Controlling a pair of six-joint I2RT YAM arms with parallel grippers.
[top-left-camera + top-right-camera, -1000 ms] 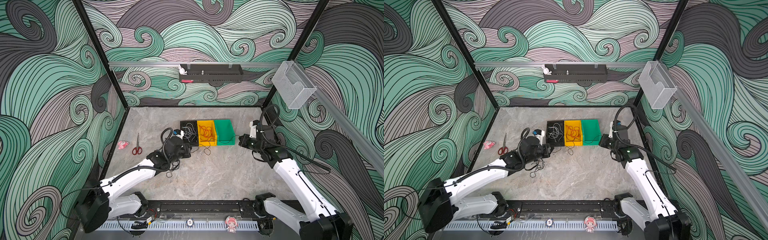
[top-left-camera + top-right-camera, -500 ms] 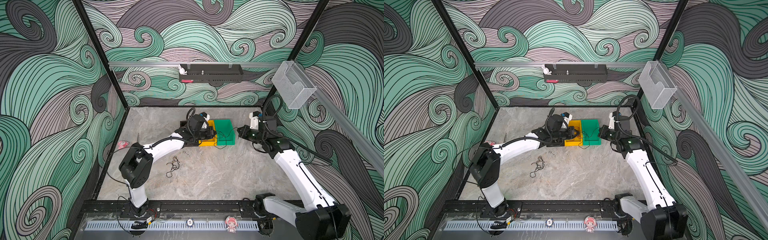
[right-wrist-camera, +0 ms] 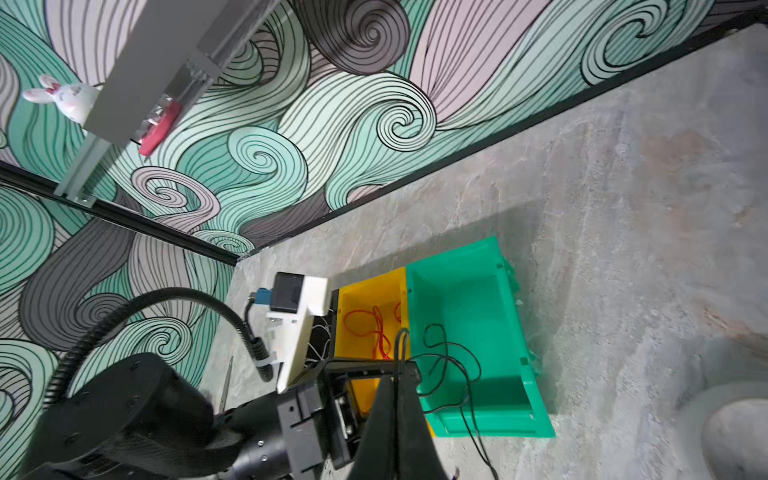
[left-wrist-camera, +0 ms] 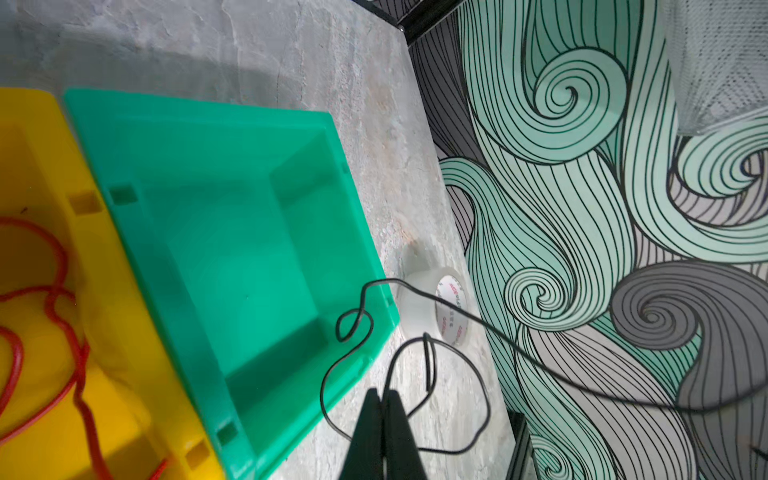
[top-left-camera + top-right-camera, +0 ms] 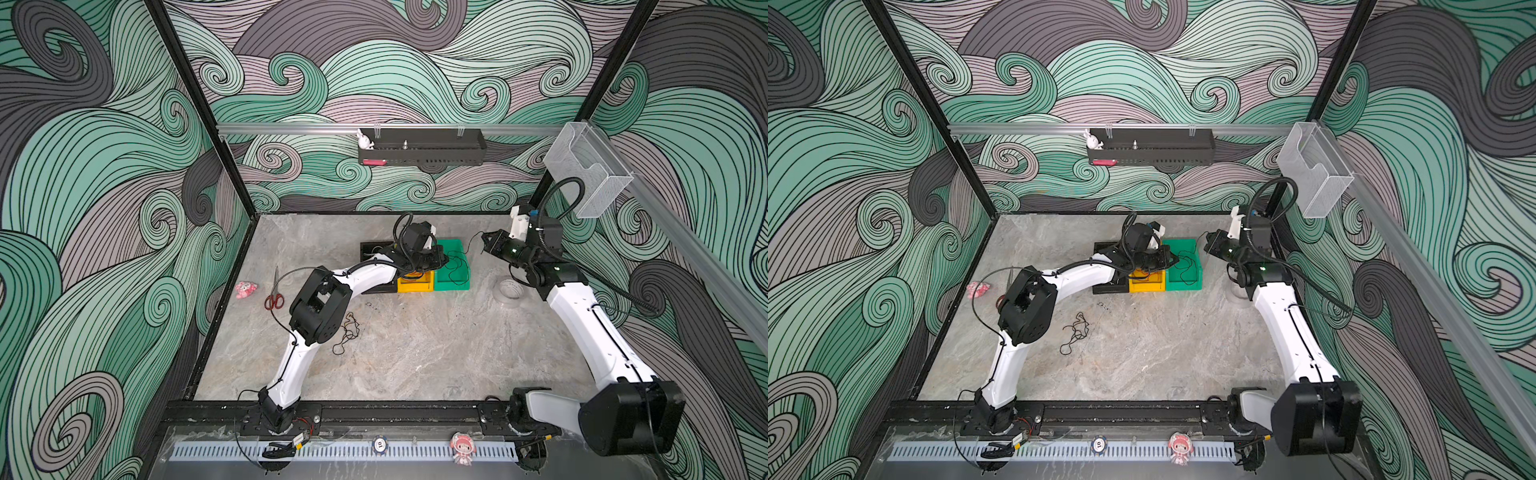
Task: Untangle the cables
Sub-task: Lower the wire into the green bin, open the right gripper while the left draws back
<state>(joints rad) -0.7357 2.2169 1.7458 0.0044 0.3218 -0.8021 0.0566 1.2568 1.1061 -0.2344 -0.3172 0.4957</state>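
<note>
The black cable (image 5: 457,266) was hung in loose loops over the green bin (image 5: 451,246), at the back of the tabletop (image 5: 415,357). One part of it was pinched in the shut jaws of the left gripper (image 4: 383,395), close above that bin. Another part was pinched in the shut jaws of the right gripper (image 3: 398,382), a little way off to the side. Between the two, a small loop and a bigger loop were seen in the cable, so it was not pulled straight.

A red cable (image 4: 61,259) was laid in the yellow bin (image 5: 415,284) next door. A thin white cable (image 3: 321,332) could be made out in the black bin (image 5: 371,249) beside that. A small dark tangle (image 5: 1075,332) was left on the bare tabletop, well apart from the bins. A roll of tape (image 4: 451,307) was stood near the green bin.

The step in hand was judged to be the putting of the black cable into the green bin. For the next move, the cable would need to be lowered and both jaws opened, so that all of it is dropped inside and none is left over the rim. After that, the tangle on the tabletop would need to be picked apart.
</note>
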